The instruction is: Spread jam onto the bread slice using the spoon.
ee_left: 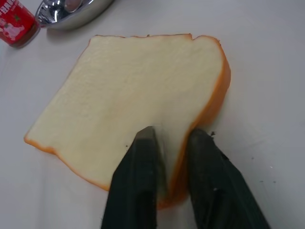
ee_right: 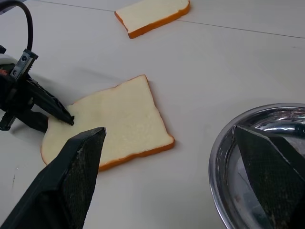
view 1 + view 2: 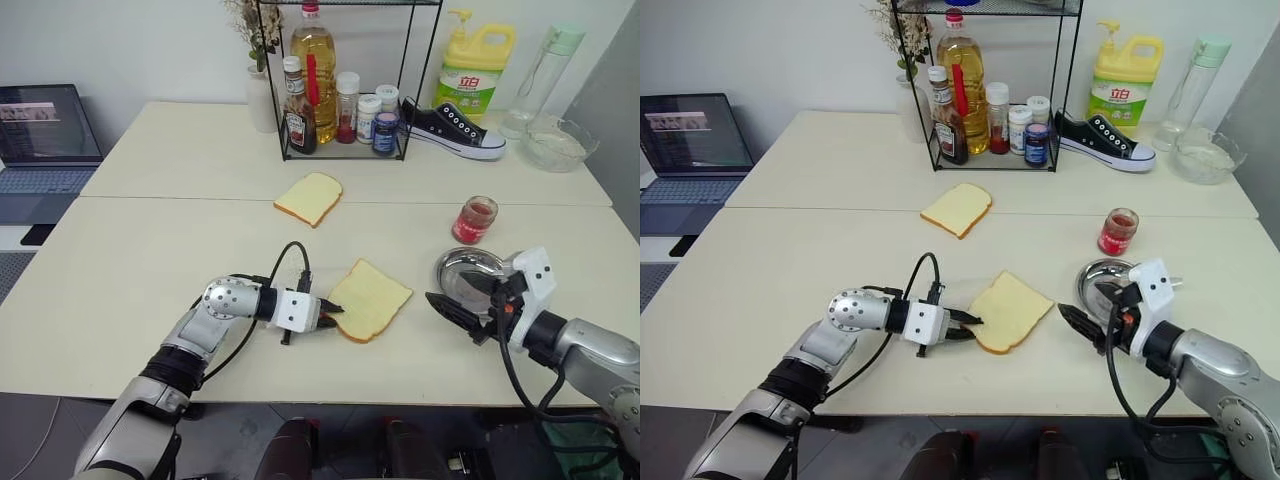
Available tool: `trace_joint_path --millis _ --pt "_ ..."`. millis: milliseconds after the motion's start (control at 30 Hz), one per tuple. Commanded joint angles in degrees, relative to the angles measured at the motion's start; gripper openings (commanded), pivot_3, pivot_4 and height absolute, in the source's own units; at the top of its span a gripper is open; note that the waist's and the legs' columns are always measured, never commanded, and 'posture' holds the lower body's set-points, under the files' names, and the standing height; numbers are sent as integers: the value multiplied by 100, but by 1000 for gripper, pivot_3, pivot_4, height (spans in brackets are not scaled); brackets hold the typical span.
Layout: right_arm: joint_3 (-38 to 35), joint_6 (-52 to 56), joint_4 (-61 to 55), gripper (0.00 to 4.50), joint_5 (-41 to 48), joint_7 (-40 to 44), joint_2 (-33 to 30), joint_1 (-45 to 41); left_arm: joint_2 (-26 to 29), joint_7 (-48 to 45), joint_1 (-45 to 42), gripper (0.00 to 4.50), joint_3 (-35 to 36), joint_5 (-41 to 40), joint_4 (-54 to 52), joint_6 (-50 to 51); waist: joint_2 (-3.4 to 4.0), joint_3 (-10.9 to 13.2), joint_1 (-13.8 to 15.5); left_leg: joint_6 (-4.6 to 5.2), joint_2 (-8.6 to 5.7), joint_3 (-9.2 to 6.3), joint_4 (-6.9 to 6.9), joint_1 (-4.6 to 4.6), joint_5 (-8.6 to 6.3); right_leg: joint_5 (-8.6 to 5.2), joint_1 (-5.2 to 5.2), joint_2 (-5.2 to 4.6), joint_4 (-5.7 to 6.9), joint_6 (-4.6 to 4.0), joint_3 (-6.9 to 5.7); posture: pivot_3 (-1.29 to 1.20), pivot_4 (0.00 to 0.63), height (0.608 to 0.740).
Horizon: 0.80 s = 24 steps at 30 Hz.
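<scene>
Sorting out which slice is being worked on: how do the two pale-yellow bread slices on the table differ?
The near pale-yellow bread slice lies between the arms, its corner between the left pincer's black fingers; the far pale-yellow bread slice lies untouched, nearer the black wire rack. The near one sits beside the round steel dish; the far one lies apart from it. Both lie flat, golden-crusted, with no red on them.

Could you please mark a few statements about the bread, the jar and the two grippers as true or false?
1. The left gripper has its fingers around the edge of the near bread slice. True.
2. The right gripper is shut. False: its fingers stand wide apart.
3. The jam jar stands on the table, beyond the steel dish. True.
4. The near bread slice is covered in jam. False: its top is plain.
5. A second bread slice lies farther back. True.
</scene>
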Motion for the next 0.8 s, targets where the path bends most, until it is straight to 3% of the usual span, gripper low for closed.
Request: trace_joint_path --millis 33,200,300,400,533,667,800 --pt "-219 -144 -152 4500 45 33 -48 97 162 -267 36 1992 273 -532 -321 548 0 0 -2 0 0 -1 0 0 0 0 0 0 0 0 -1 0 150 740" --pt "-913 -138 -61 4500 222 143 -153 448 594 -776 129 3586 612 -1352 -1040 1848 0 0 -8 0 1 0 -1 0 0 0 0 1 -1 0 2 0 150 740" --pt "-1658 -103 4 4500 454 229 -186 833 1128 -1120 250 4455 850 -2058 -1914 3149 0 0 -4 0 3 -2 -3 0 0 0 1 1 -3 0 0 0 150 740" --pt "-2279 -125 260 4500 652 260 -134 1121 1256 -933 63 4455 1071 -2678 -2540 4383 0 0 9 1 4 -3 -3 1 0 0 6 1 -5 0 -1 0 150 740" --pt "-2473 -294 783 4500 466 108 13 1126 405 148 -435 4455 1165 -2743 -2726 5009 0 0 60 2 -2 -3 1 20 -1 0 31 -2 -8 1 -2 0 150 740" --pt "-2397 -594 1417 4500 97 -397 365 797 -420 712 -654 4455 918 -2507 -2834 5081 0 -2 18 5 -1 5 -2 23 -3 0 27 -1 -8 2 6 0 150 740" --pt "-2299 -794 2125 4500 92 -557 687 280 -783 890 -692 4455 732 -2326 -2735 5049 7 -5 -66 4 8 11 -9 26 -3 0 21 7 -3 1 14 0 150 740"
